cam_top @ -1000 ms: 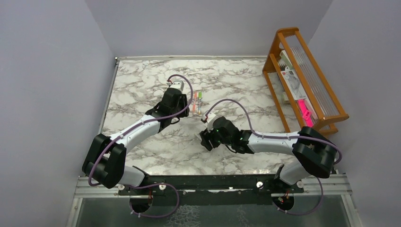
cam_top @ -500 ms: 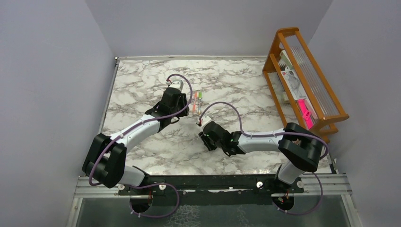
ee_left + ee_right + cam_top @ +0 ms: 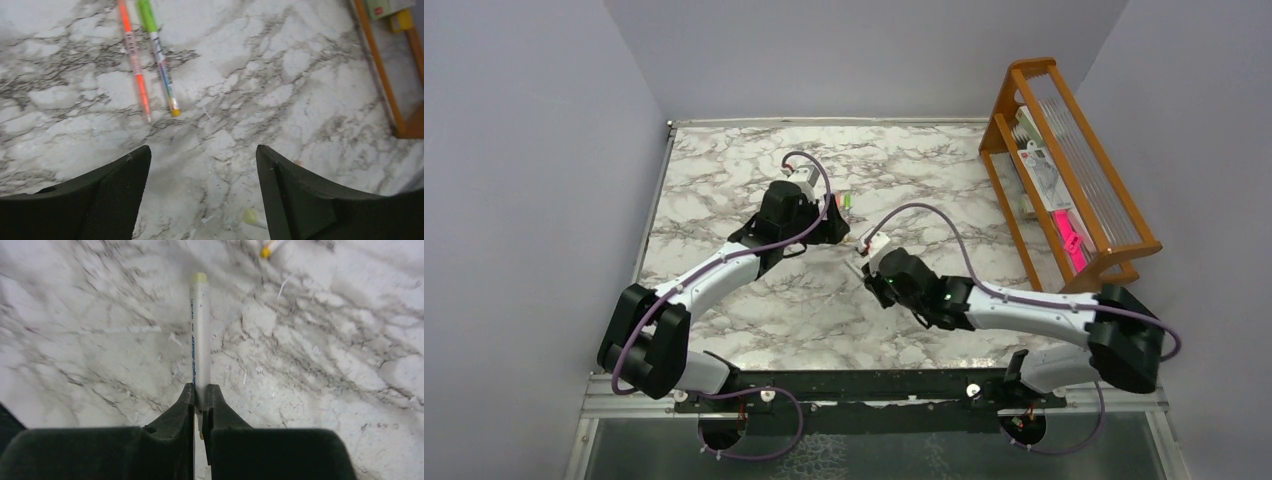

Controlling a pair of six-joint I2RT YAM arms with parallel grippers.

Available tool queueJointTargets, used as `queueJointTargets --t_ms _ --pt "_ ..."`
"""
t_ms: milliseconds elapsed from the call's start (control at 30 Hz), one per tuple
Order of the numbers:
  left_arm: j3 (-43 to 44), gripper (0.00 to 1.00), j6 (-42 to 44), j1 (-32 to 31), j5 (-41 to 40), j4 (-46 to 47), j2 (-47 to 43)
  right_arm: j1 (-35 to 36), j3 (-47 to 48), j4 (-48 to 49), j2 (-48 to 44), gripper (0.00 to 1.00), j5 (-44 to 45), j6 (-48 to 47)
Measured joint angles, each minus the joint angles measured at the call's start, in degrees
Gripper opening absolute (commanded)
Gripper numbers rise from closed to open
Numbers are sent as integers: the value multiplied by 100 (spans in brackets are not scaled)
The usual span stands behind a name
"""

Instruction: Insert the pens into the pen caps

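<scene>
In the right wrist view my right gripper (image 3: 200, 390) is shut on a whitish-grey pen (image 3: 200, 330). It points away over the marble, its pale yellow-green tip (image 3: 199, 278) foremost. My left gripper (image 3: 202, 152) stands open well above the table, with nothing between its fingers. Beyond it lie an orange-red pen (image 3: 134, 55) and a whitish pen (image 3: 162, 70), side by side. A bright green pen cap (image 3: 146, 12) sits in line on that pen's far end. From above, the left gripper (image 3: 832, 226) hides most of this pair, and the right gripper (image 3: 864, 260) is close beside it.
A wooden rack (image 3: 1064, 160) holding packets stands along the right edge of the marble table (image 3: 724, 160); its base shows in the left wrist view (image 3: 380, 75). Grey walls close in the left, back and right sides. The two grippers are close together near the table's middle.
The right gripper has shut on the whitish pen and has risen a little. The left gripper has opened and shifted right, over the lying pens.
</scene>
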Motion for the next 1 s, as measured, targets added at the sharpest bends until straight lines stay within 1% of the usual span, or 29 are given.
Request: queueJointTargets --t_ms 33,133,167,200,300,400,500,600,867,1000 --pt "0 77 -31 28 195 101 -2 -24 -4 -33 -278 1 -31 -48" --pt "0 69 -249 129 1104 496 -2 -129 57 -223 -1150 1 -221 -195" --pt "0 68 -358 162 1412 667 -2 -153 116 -328 -1355 1 -269 -243" --pt "4 69 -457 190 1683 828 0 -164 190 -446 -1539 1 -313 -299" --pt "79 74 -754 240 2465 1217 33 -197 369 -815 -2011 1 -476 -509" --pt "173 75 -1178 260 3200 1764 105 -197 378 -1137 -2470 1 -675 -654" --pt "214 75 -1578 260 3687 2236 109 -197 422 -1440 -2911 1 -892 -769" --pt "328 73 -1899 260 4096 2559 109 -197 621 -1696 -3134 1 -979 -866" --pt "535 71 -2262 260 4852 2944 107 -197 734 -2055 -3279 1 -977 -1003" --pt "535 70 -2302 260 5021 2986 107 -197 734 -2083 -3254 1 -964 -1056"
